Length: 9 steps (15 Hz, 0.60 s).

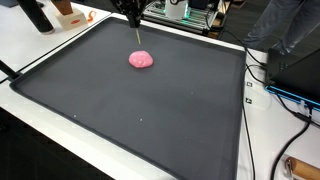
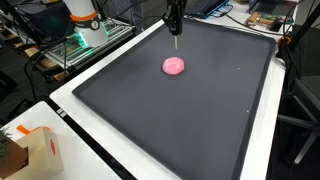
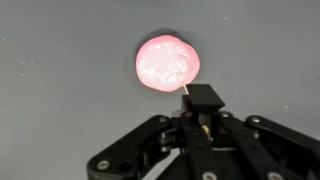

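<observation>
Pinches a thin stick (image 1: 137,38) between the closed-down fingers of the gripper (image 3: 203,108), upright, probably to keep its tip aimed straight down. Lying on the black tray (image 1: 100,110), toward its far edge: a pink lump (image 1: 141,60), just beneath that tip, contact unclear.

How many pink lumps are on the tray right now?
1. The pink lump lies on the black tray, right by the tip of the stick in the gripper. Nothing seems hidden.
</observation>
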### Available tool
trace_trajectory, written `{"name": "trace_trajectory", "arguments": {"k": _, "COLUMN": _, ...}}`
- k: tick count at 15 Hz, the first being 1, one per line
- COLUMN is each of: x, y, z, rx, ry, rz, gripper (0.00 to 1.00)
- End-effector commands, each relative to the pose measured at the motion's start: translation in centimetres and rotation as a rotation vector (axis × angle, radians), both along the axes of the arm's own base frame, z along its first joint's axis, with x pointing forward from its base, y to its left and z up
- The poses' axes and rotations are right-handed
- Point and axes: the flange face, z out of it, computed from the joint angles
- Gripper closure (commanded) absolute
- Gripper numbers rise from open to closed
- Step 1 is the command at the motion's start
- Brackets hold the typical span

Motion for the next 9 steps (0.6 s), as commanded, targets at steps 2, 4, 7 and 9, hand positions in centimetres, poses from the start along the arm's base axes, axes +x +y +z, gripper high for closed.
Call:
{"name": "trace_trajectory", "arguments": {"k": 2, "x": 0.9, "y": 6.6, "z": 1.3, "rx": -0.204, "ry": 0.051, "rz": 0.044, "gripper": 0.97}}
{"name": "trace_trajectory", "arguments": {"k": 4, "x": 1.2, "y": 9.9, "z": 1.1, "rx": -0.321, "ry": 0.070, "rz": 0.043, "gripper": 0.97}}
{"name": "trace_trajectory", "arguments": {"k": 7, "x": 1.4, "y": 14.4, "z": 0.1, "rx": -0.482, "ry": 0.087, "rz": 0.044, "gripper": 0.97}}
{"name": "trace_trajectory", "arguments": {"k": 9, "x": 1.4, "y": 17.0, "z": -1.2, "rx": -0.567, "ry": 0.102, "rz": 0.047, "gripper": 0.97}}
